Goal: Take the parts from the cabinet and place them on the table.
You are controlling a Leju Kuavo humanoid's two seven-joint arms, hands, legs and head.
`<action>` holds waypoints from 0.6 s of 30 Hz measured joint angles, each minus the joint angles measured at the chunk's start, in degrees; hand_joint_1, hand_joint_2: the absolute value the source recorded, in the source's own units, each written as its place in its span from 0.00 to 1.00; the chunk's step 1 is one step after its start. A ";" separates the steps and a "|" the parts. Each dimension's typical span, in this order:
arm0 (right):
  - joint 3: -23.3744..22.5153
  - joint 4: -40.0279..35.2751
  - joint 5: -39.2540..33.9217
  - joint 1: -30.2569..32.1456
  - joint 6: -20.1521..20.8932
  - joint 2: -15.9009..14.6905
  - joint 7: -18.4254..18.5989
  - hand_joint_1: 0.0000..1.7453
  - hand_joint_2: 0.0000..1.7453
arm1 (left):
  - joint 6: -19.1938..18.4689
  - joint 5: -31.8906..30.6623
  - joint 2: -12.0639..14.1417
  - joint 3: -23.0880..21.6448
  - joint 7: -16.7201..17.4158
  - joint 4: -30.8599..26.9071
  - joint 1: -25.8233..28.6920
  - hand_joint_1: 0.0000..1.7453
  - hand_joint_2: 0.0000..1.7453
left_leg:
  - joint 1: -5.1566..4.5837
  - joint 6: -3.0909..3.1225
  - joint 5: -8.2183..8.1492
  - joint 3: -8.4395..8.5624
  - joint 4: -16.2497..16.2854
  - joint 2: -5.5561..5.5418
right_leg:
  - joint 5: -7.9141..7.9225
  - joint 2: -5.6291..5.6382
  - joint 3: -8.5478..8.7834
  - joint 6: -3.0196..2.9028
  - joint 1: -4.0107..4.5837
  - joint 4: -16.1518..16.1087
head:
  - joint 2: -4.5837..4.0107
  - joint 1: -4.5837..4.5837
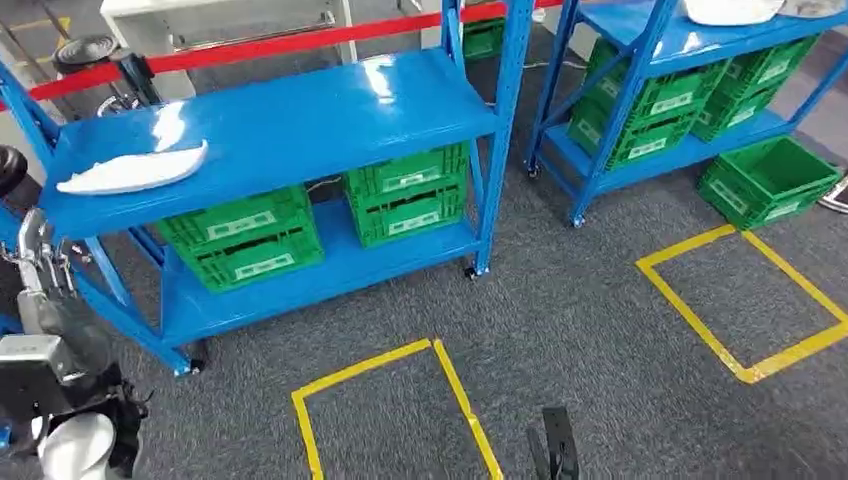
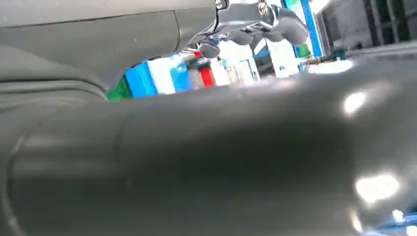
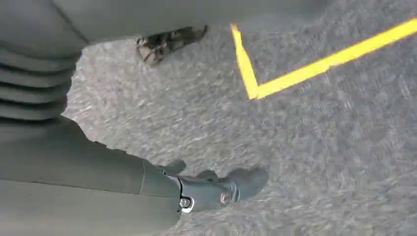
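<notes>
Grey carpet [image 1: 560, 300] lay nearest, crossed by yellow floor tape [image 1: 390, 360] at about six o'clock in the head view. At nine o'clock the left hand [image 1: 85, 440] was raised, its fingers pointing up; nothing sat at them. The right hand [image 3: 216, 189] pointed down at the carpet, its fingers loosely curled around nothing, in the right wrist view. Farther off, at ten o'clock, a white part [image 1: 135, 168] lay flat on the top shelf of the blue cabinet [image 1: 300, 120], near its left end, above the green crates [image 1: 245, 235]. It looked like a thin moulded shell: probably light, fairly stiff and smooth. Taking it across the middle of its long edge should stop it tipping.
</notes>
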 joint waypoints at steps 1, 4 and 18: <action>0.00 0.00 0.15 0.00 -0.17 0.00 -0.22 0.00 0.00 | 0.00 -0.02 0.04 0.00 0.07 -0.24 0.01 0.00 0.00 | 0.07 -0.28 -0.30 0.22 -0.14 -0.01 | 0.00 0.16 0.54 -0.42 -0.09 -0.02 | 0.00 0.11; 0.00 0.00 0.22 -0.16 -0.33 -0.11 -0.52 0.00 0.00 | 0.00 -0.04 0.20 -0.02 0.02 -0.88 -0.19 0.00 0.00 | 0.29 -1.03 -0.72 -4.35 8.01 0.57 | -0.85 0.21 2.74 -1.67 -0.08 -0.81 | 0.00 -0.24; 0.18 0.22 1.00 -0.79 0.02 -0.04 -2.40 0.00 0.00 | -1.01 -0.09 0.22 -0.61 0.15 0.50 -0.73 0.00 0.00 | -0.80 2.55 7.67 -6.02 -1.52 -0.95 | -5.07 1.46 9.45 -0.09 0.84 2.17 | 0.00 -0.24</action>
